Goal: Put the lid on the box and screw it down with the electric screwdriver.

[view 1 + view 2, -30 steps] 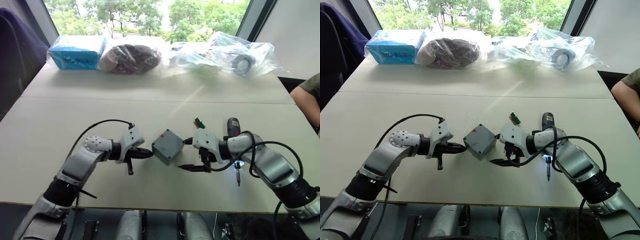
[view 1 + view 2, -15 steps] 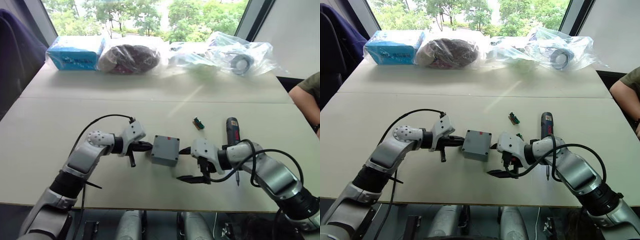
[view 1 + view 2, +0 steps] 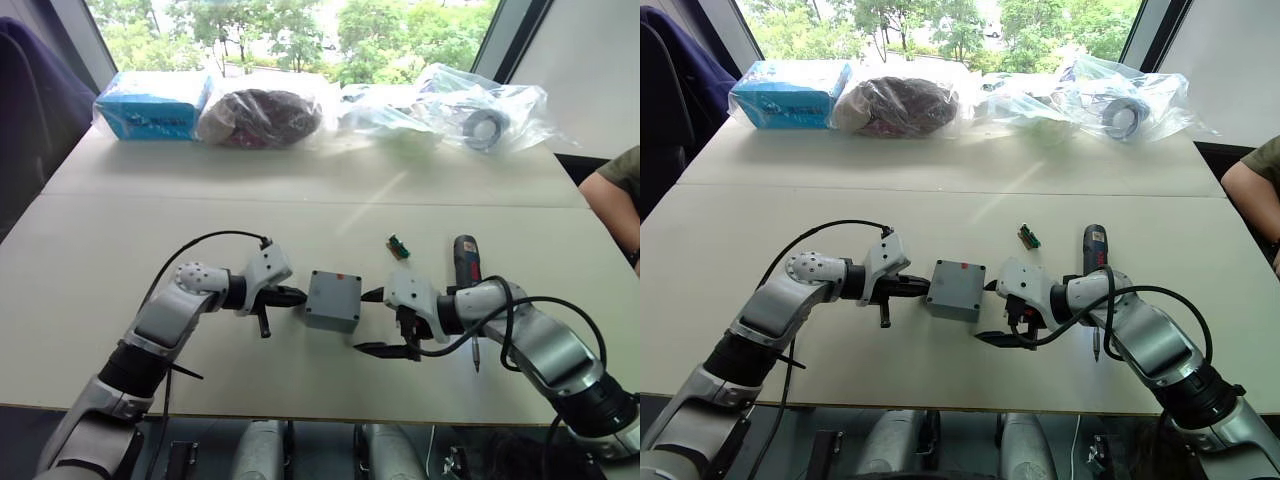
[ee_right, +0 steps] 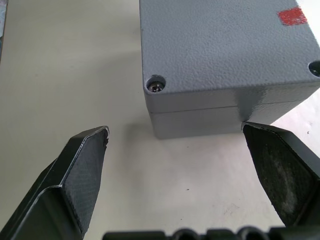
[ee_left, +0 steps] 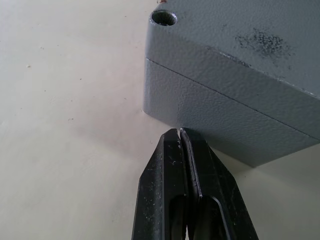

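The lid already sits on the box mid-worktop, so squaring it up looks finished; next, the right gripper, fingers spread wide, must fetch the electric screwdriver lying to its right. The left gripper, fingers closed, touches the box's left wall. The right wrist view reveals a corner screw.
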Action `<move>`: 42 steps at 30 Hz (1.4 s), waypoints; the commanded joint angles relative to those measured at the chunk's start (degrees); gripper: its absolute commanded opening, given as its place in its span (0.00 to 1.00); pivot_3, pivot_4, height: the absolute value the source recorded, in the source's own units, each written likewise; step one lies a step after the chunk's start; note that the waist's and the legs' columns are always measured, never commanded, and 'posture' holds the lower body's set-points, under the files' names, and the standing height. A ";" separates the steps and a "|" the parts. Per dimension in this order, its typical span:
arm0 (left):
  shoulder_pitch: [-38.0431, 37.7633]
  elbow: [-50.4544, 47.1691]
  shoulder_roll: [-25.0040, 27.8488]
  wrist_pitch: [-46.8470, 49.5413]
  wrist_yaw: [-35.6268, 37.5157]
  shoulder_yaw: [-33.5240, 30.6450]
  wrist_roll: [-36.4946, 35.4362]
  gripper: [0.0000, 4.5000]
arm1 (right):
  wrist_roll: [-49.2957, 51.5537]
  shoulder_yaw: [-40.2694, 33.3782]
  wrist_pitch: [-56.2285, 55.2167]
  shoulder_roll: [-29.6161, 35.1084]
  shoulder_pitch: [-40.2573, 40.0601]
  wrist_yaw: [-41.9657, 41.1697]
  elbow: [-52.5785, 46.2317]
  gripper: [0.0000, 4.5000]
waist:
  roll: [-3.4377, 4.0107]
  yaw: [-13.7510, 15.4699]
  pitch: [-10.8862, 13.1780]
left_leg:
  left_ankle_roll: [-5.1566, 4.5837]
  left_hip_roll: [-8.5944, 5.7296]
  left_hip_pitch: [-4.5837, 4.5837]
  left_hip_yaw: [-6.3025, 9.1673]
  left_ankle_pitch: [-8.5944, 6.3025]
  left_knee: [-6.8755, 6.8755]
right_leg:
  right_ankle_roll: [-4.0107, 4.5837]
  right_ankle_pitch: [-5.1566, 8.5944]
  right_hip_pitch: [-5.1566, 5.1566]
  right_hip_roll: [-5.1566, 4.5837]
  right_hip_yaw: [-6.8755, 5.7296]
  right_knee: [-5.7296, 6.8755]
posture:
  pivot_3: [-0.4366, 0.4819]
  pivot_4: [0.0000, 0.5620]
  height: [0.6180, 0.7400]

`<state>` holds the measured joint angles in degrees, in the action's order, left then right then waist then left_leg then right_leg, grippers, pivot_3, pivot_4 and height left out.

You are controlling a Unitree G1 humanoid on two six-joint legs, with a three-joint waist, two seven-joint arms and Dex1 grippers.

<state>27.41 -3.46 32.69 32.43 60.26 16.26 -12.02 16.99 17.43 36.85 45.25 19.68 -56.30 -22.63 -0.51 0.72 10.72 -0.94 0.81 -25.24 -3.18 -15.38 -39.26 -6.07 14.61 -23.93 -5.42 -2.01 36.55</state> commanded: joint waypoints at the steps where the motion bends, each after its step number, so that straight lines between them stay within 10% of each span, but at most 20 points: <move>1: -0.08 -2.84 -0.51 0.41 0.98 -0.11 -1.89 0.00 | -0.01 -1.55 -1.32 -1.25 1.20 0.41 0.40 0.98 | 0.00 0.01 0.00 | 0.00 0.00 0.00 0.00 0.00 0.00 | 0.00 0.00 0.00 0.00 0.00 0.00 | 0.48 0.27 1.00; 12: 0.13 -2.49 0.49 0.97 0.83 -1.56 -2.21 0.00 | 0.54 -3.39 -0.41 -1.46 0.90 1.04 -0.15 0.98 | 0.00 -0.01 0.00 | 0.01 0.00 0.00 0.00 0.00 -0.01 | 0.00 0.00 0.00 0.00 0.00 0.02 | 0.48 0.27 1.00; 23: 9.78 -0.29 -0.23 11.24 0.61 -14.19 -14.88 0.00 | 17.59 -28.12 15.89 -0.76 5.39 7.49 0.53 0.98 | -0.02 -0.03 -0.01 | 0.00 0.07 0.20 0.07 0.00 -0.04 | 0.01 0.01 0.19 -0.02 -0.01 0.12 | 0.48 0.27 1.00; 36: 10.37 -4.21 -1.09 6.75 -1.01 -7.40 -11.46 0.00 | 2.51 -18.61 5.24 -8.36 8.98 19.36 18.65 0.98 | -0.02 -0.15 -0.01 | 0.05 -0.02 0.40 -0.09 0.03 0.01 | 0.01 0.01 0.26 0.02 0.13 0.20 | 0.48 0.27 1.00; 42: 10.79 -4.77 -0.50 6.33 -1.44 -7.17 -11.01 0.00 | 0.42 -17.69 2.68 -9.86 9.67 19.89 22.45 0.59 | -0.02 -0.15 -0.01 | 0.05 -0.02 0.40 -0.09 0.03 0.01 | 0.01 0.02 0.26 0.02 0.13 0.19 | 0.48 0.27 1.00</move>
<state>37.67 -5.95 31.57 39.62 58.79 9.46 -23.10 18.09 0.35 40.80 35.45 27.91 -36.60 0.23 -0.53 0.57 10.70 -0.89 0.80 -24.84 -3.26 -15.36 -39.25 -6.06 14.63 -23.66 -5.39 -1.89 36.74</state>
